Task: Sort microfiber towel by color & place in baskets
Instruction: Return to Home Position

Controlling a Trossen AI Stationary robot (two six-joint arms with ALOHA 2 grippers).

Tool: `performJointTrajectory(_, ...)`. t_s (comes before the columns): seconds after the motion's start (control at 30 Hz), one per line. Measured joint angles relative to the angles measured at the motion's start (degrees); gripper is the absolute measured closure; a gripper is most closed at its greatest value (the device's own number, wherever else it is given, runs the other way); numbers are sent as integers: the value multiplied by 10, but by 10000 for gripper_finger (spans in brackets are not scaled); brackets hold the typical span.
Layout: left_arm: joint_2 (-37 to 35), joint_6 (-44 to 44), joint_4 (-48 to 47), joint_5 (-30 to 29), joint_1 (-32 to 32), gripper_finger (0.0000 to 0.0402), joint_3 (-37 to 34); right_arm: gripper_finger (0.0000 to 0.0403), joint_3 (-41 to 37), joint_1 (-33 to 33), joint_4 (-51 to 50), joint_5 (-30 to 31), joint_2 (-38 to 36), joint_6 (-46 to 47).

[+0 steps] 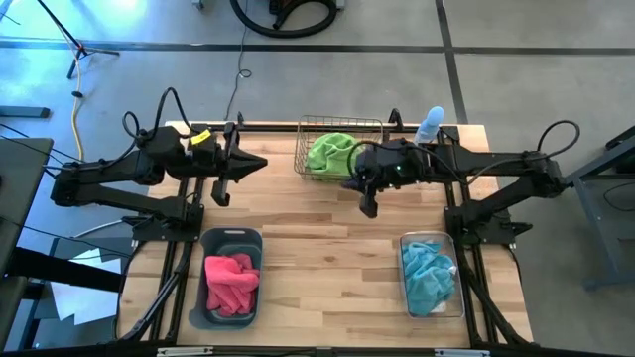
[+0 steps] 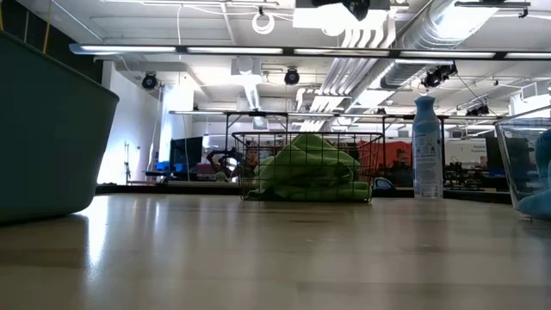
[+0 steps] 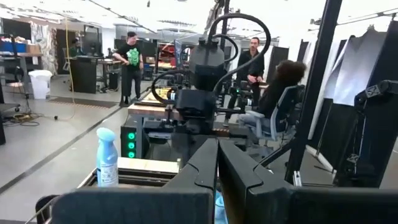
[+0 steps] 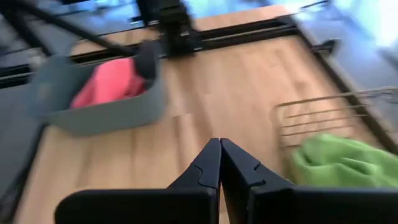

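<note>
Green towels (image 1: 332, 151) fill the wire-mesh basket (image 1: 302, 149) at the table's far middle, also seen in the low view as green towels (image 2: 308, 170). Pink towels (image 1: 231, 281) lie in the dark grey-blue tub (image 1: 206, 297) at the near left, and blue towels (image 1: 428, 275) in the clear tub (image 1: 409, 243) at the near right. My left gripper (image 1: 220, 195) hovers shut over the table's far left. My right gripper (image 1: 369, 206) hovers shut just near of the wire basket. In the right wrist view its shut fingers (image 4: 219, 149) point over bare wood.
A pale blue spray bottle (image 1: 430, 123) stands at the far edge right of the wire basket. Bare wooden tabletop (image 1: 327, 268) lies between the two near tubs. People stand in the room beyond the table in the left wrist view.
</note>
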Motion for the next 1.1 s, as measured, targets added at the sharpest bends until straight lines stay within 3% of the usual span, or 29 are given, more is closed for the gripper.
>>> performJointTrajectory(0.2, 14, 2, 21, 1, 0, 401, 0, 403, 0, -14, -35, -108, -4, -19)
performJointTrajectory(0.37, 20, -12, 28, 0, 0, 402, 0, 403, -10, -24, -83, -117, -41, -47)
performJointTrajectory(0.53, 19, -22, 47, -16, 0, 402, -10, 403, -67, -39, -66, -124, -121, -52)
performJointTrajectory(0.83, 10, -86, 267, -31, 0, 402, -173, 403, -180, -42, 5, -145, -252, 49)
performJointTrajectory(1.1, -44, -117, 257, -10, 0, 401, -248, 403, -168, -42, 62, -110, -262, 102)
